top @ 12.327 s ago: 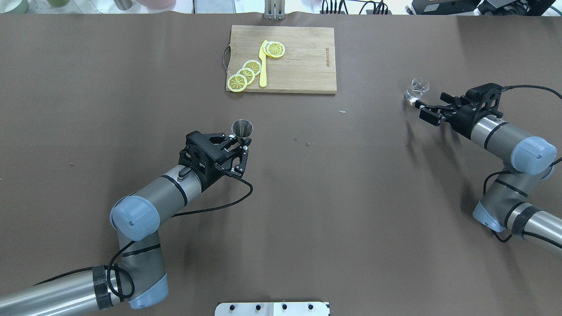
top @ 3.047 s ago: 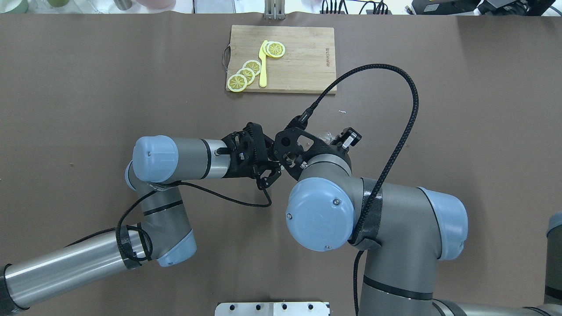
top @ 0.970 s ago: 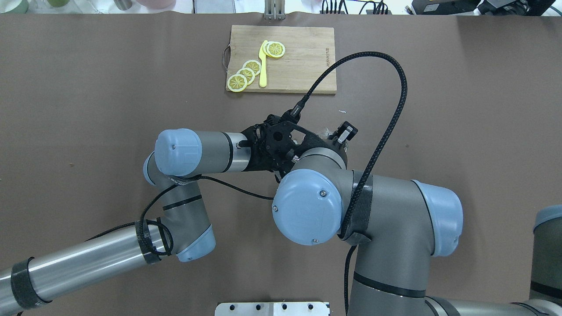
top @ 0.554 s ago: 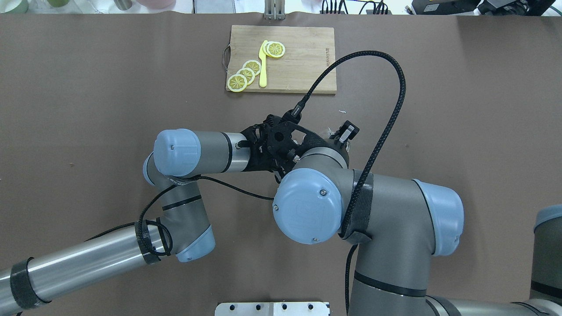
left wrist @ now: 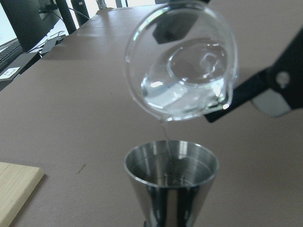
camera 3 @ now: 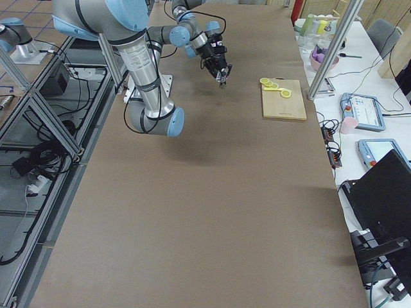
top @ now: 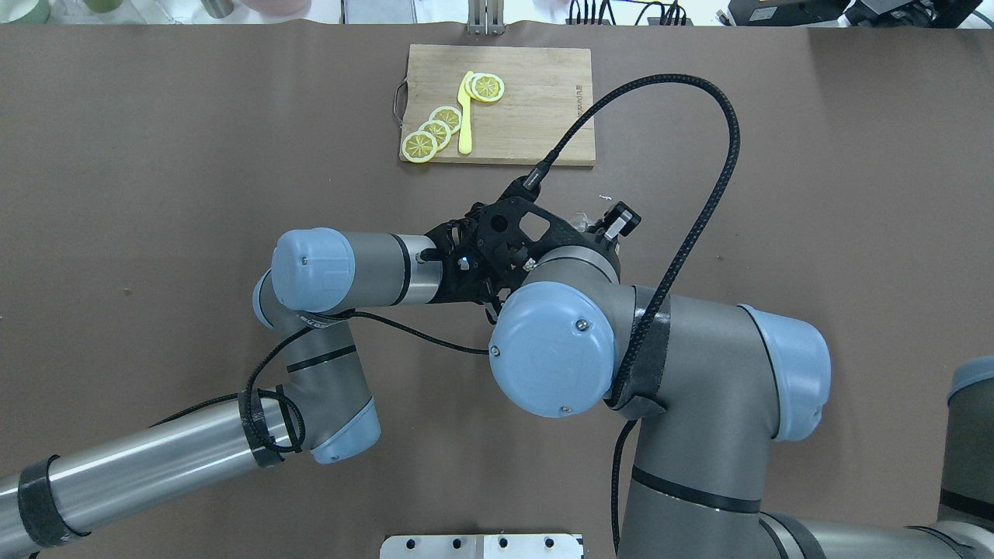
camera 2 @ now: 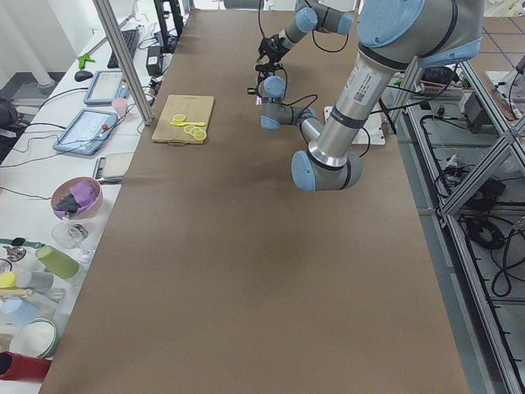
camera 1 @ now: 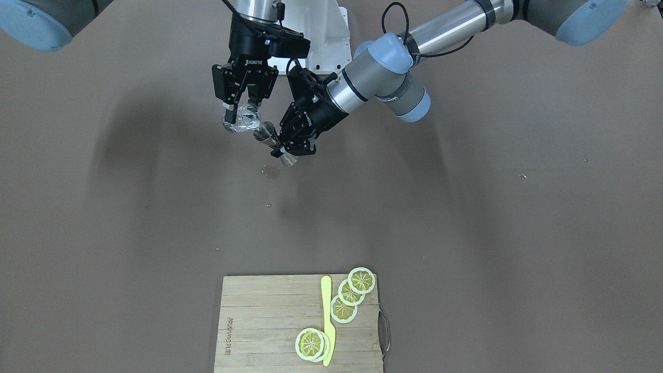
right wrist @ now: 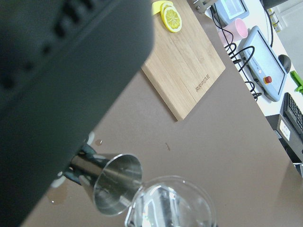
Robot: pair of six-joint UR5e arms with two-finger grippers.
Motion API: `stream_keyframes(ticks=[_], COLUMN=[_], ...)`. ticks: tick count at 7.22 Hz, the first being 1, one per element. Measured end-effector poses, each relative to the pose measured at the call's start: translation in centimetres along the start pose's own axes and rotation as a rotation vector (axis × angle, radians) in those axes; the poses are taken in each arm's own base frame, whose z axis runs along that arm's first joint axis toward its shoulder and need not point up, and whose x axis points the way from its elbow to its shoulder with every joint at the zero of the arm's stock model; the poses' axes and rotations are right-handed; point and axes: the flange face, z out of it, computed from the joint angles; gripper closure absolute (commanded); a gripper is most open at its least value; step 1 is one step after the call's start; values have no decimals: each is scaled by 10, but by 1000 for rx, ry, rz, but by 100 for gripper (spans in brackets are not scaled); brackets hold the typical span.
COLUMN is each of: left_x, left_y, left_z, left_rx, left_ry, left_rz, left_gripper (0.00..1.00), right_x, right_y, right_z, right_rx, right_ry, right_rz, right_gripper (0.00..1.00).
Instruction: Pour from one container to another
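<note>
Both claws are up in the air over the middle of the worktop [camera 1: 466,207], roughly midway between the robot-side edge and the operators' edge. The right gripper [camera 1: 241,111] points down, its jaws about half open on the glass cup [camera 1: 241,122], gripping it across the body from outside. The cup is tipped well over, and in the left wrist view its mouth faces the lens with clear liquid pooled against the lower rim. The left gripper [camera 1: 288,147] comes in from the side, jaws pinched tight on the waist of the jigger [camera 1: 265,132], which sits just beside and below the cup, apart from it as far as I can make out. In the left wrist view the jigger stands upright in the claw with its upper cone open directly under the cup's lip. A thin stream [left wrist: 166,135] runs from that lip down into the cone (so the flow I see is glass into metal). There is liquid in the bottom of the cone. A wet patch [camera 1: 270,172] lies on the worktop under the pair. At the centre of the operators' edge, well apart, sits a cutting board [camera 1: 259,311] with lemon slices [camera 1: 343,309] and a yellow knife [camera 1: 327,316]. The overhead view hides both claws under the right wrist.
</note>
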Motion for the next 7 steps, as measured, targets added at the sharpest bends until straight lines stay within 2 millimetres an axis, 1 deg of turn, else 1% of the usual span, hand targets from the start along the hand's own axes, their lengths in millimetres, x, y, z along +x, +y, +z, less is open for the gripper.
stream_keyframes(ticks=[2, 3, 4, 5, 6, 7], left_x=[0, 0, -1, -3, -6, -10], left_y=[1, 1, 2, 2, 3, 8], left_z=[0, 0, -1, -3, -9, -20], left_rx=[0, 0, -2, -2, -1, -1], left_ry=[0, -1, -2, -6, -12, -19], left_rz=[1, 1, 1, 1, 2, 3], left_gripper=[100, 100, 100, 100, 100, 100], right_x=[16, 23, 34, 51, 70, 84], right_y=[-6, -6, -3, -2, 1, 6], right_z=[-1, 1, 8, 19, 35, 58], right_rx=[20, 27, 25, 21, 9, -5], right_ry=[-41, -73, -105, -132, -150, -167], right_rz=[84, 129, 173, 216, 252, 282], right_gripper=[100, 100, 100, 100, 100, 100])
